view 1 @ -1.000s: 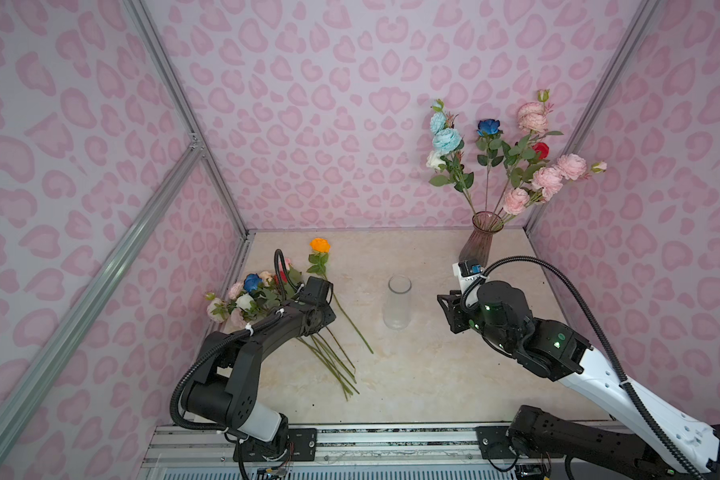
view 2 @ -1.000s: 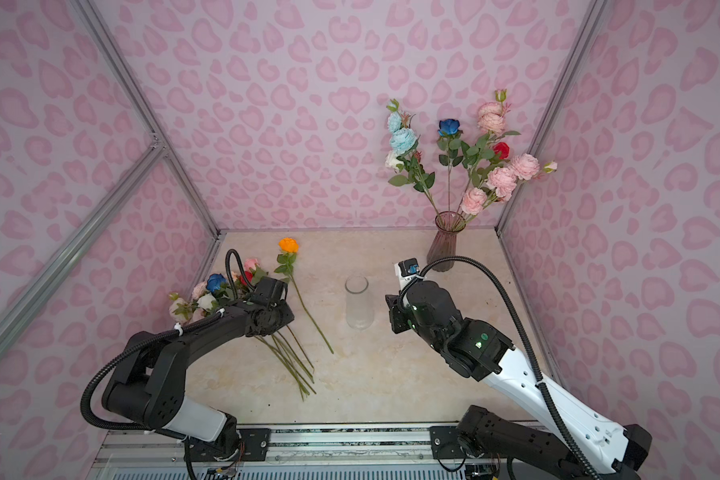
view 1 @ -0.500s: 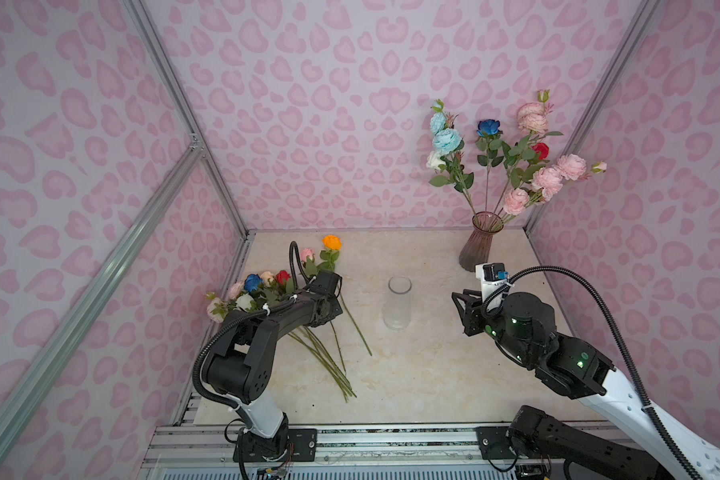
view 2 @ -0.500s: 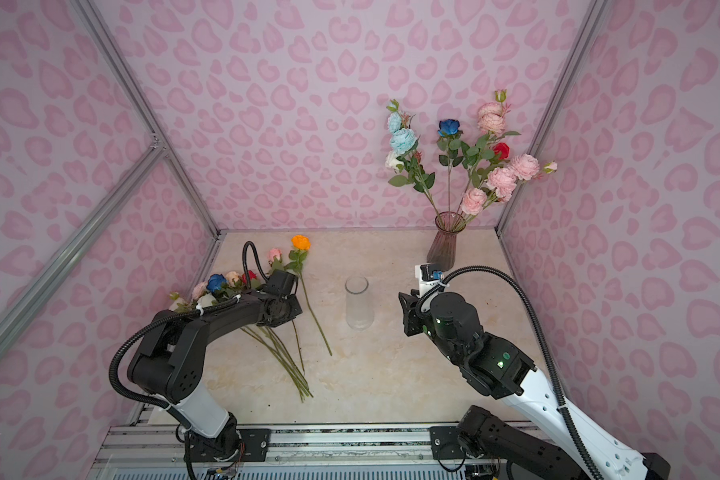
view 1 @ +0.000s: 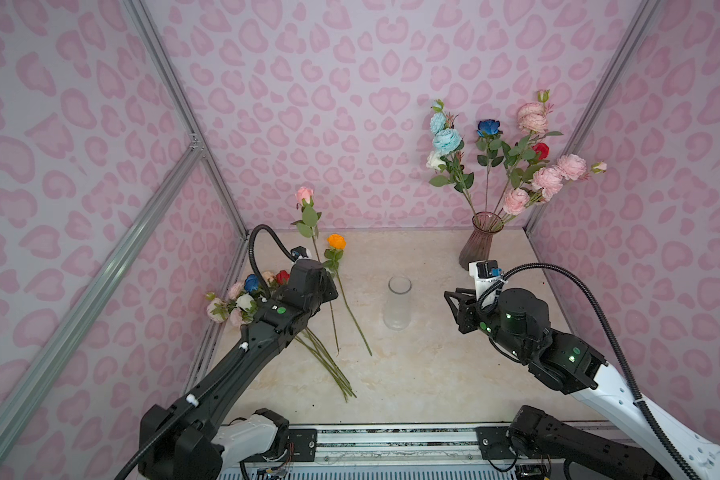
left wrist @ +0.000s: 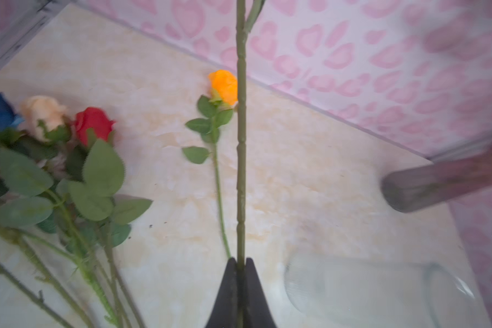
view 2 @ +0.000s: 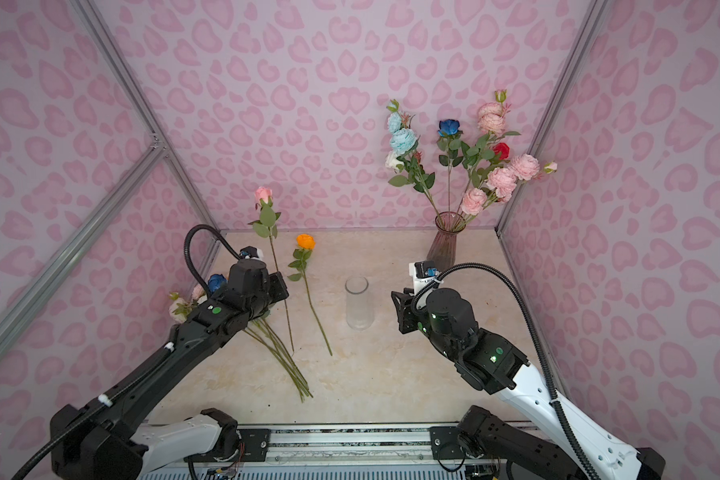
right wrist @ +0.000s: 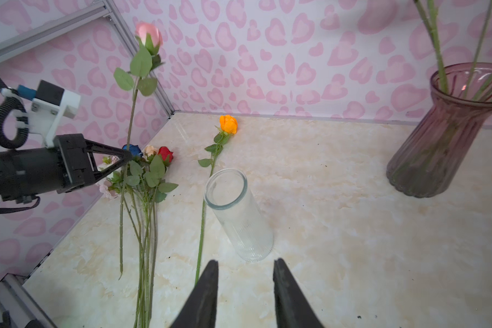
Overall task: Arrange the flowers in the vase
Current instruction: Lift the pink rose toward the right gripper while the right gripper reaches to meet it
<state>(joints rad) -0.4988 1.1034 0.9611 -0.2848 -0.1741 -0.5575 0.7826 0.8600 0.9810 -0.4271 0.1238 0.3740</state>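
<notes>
My left end effector (left wrist: 241, 260) squeezes tight on the stem of the pink rose (view 1: 304, 194), and the rose stands up off the bench (view 1: 433, 374). My right end effector (right wrist: 245, 268) has its jaws apart and holds nothing, near the clear glass vase (view 1: 398, 308). The orange rose (view 1: 336, 241) lies flat beside the heap of flowers (view 1: 242, 297). The purple vase (view 1: 476, 247) holds a bunch of flowers (view 1: 516, 166).

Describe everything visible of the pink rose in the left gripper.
The pink rose looks artificial: a pale pink bud, a few green leaves just under it and a long, knobbly green stem. It stands nearly upright, head uppermost. The left gripper is shut on the stem around its middle; whether the lower end touches the table cannot be told.
</notes>
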